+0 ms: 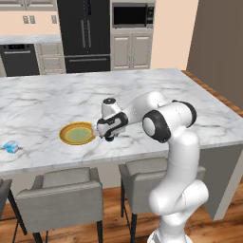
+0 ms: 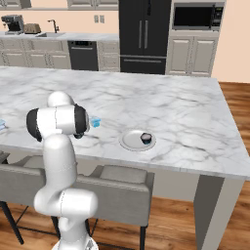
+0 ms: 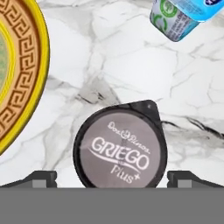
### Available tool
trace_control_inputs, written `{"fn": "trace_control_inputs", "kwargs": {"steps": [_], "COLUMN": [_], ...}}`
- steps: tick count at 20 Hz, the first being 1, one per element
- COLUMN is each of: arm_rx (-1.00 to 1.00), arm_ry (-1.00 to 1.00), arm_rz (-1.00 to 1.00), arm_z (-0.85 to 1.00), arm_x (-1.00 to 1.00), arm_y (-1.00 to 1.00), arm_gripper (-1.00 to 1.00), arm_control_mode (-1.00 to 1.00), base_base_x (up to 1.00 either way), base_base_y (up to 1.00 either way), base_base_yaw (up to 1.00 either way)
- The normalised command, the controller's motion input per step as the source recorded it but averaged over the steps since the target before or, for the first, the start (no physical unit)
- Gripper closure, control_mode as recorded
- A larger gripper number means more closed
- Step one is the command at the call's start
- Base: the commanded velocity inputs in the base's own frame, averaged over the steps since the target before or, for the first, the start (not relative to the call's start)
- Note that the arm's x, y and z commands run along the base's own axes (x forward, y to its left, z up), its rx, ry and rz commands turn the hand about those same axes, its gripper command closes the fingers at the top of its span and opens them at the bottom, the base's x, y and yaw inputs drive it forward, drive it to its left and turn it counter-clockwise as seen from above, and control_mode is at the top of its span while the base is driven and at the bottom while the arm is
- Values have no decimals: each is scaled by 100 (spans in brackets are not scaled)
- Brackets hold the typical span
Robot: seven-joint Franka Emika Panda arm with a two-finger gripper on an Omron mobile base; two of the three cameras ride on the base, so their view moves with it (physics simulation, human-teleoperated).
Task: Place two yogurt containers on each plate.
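One dark Griego yogurt cup [image 3: 120, 146] sits between the wide-open gripper [image 3: 112, 177] fingertips; descend centred, close gently, then carry to the yellow-rimmed plate [image 3: 19, 70] at nine o'clock.

Even, bright, sharp rendered light

marble island [image 1: 142, 90], grey stools [image 1: 61, 194]

The hand view's edges crop the yellow-rimmed plate [image 3: 19, 78] and a light-blue yogurt tub [image 3: 183, 19], the dark cup's [image 3: 120, 146] lower rim is cut off, and the arm's elbow [image 2: 58, 122] partly hides another tub [image 2: 95, 122].
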Motion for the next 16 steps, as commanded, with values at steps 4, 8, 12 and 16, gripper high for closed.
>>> {"fn": "trace_control_inputs", "kwargs": {"steps": [4, 8, 12, 16], "arm_rx": [0, 0, 0, 0], "arm_ry": [0, 0, 0, 0], "arm_rz": [-2, -2, 0, 0], "arm_z": [-20, -4, 0, -1], "arm_x": [10, 16, 2, 0], "arm_y": [0, 0, 0, 1], "arm_gripper": [-100, -100, -100, 100], "arm_control_mode": [-100, -100, -100, -100], "base_base_x": [0, 0, 0, 0], "base_base_y": [0, 0, 0, 0], "base_base_yaw": [0, 0, 0, 0]}}
